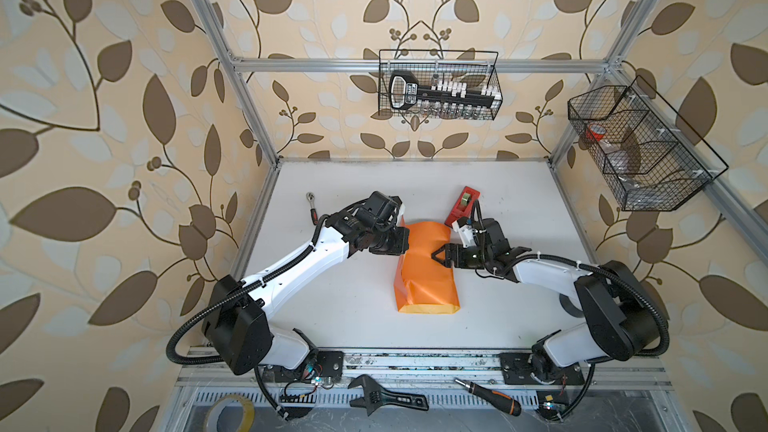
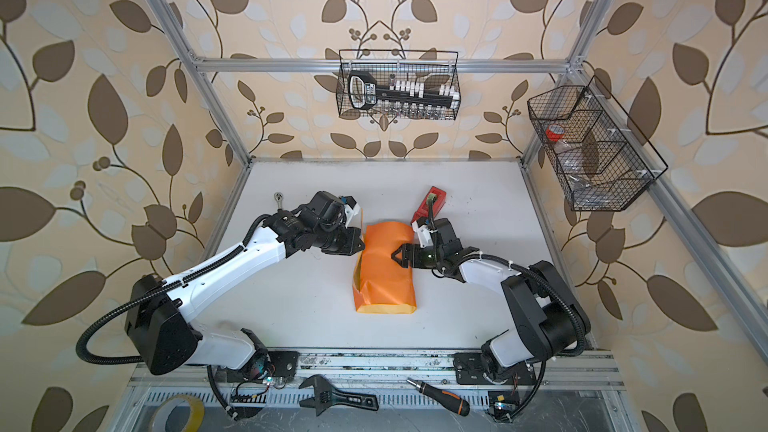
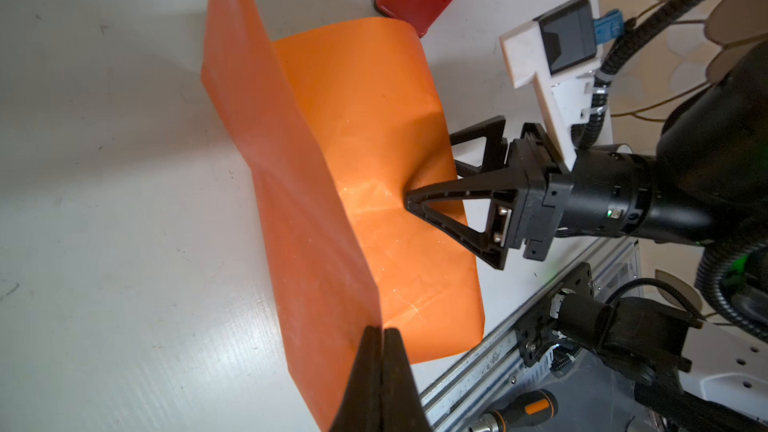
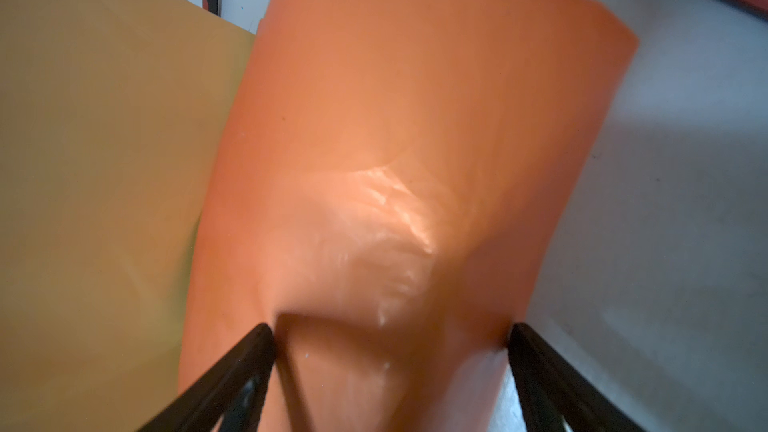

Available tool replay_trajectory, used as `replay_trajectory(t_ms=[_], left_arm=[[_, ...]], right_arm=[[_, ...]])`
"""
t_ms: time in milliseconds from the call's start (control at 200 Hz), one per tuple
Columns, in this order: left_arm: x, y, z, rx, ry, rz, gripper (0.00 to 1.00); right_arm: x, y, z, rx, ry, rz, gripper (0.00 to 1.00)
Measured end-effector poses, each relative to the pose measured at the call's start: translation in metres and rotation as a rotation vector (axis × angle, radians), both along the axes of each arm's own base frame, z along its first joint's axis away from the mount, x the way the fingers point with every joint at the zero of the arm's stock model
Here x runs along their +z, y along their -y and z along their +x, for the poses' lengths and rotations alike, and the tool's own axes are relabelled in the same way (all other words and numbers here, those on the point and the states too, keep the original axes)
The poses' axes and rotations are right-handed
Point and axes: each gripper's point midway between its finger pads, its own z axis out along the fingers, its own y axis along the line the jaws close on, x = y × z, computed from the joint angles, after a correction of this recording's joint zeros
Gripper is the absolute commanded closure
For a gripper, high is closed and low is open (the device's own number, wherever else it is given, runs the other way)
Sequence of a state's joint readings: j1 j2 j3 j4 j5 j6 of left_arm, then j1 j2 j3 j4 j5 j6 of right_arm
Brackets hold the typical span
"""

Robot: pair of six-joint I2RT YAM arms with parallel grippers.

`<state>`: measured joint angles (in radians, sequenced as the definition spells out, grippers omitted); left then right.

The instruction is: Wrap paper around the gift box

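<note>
The paper (image 1: pixel 424 276) lies mid-table, orange face out, draped over a hump; the gift box is hidden under it. In the left wrist view my left gripper (image 3: pixel 381 331) is shut on the paper's (image 3: pixel 353 139) left flap, holding it upright. Its yellow inner face (image 4: pixel 104 160) shows in the right wrist view. In both top views the right gripper (image 1: pixel 437 257) (image 2: pixel 395 254) reaches in from the right. Its jaws stand wide apart, so my right gripper (image 4: pixel 390 328) is open. One fingertip (image 3: pixel 411 201) dents the paper on top; the other sits at the paper's right edge.
A red tape dispenser (image 1: pixel 463 205) stands just behind the paper. A ratchet wrench (image 1: pixel 312 209) lies at the far left of the table. An adjustable wrench (image 1: pixel 382 398), a screwdriver (image 1: pixel 488 396) and a tape roll (image 1: pixel 230 413) lie in front of the rail. Wire baskets (image 1: pixel 440 85) hang on the frame.
</note>
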<state>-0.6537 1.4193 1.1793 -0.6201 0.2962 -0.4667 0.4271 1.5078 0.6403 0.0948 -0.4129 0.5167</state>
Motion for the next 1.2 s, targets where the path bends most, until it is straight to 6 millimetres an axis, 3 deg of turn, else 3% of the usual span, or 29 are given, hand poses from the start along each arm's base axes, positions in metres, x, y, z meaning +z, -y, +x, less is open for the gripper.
replay_trajectory(t_ms=[280, 1200], left_arm=[[-0.012, 0.018, -0.001, -0.039, -0.044, 0.012, 1.0], [-0.013, 0.051, 0.01, -0.034, -0.074, -0.078, 1.0]], right_arm=[[0.0, 0.0, 0.0, -0.001, -0.002, 0.002, 0.11], [0.0, -0.002, 0.0, -0.005, -0.009, 0.009, 0.11]])
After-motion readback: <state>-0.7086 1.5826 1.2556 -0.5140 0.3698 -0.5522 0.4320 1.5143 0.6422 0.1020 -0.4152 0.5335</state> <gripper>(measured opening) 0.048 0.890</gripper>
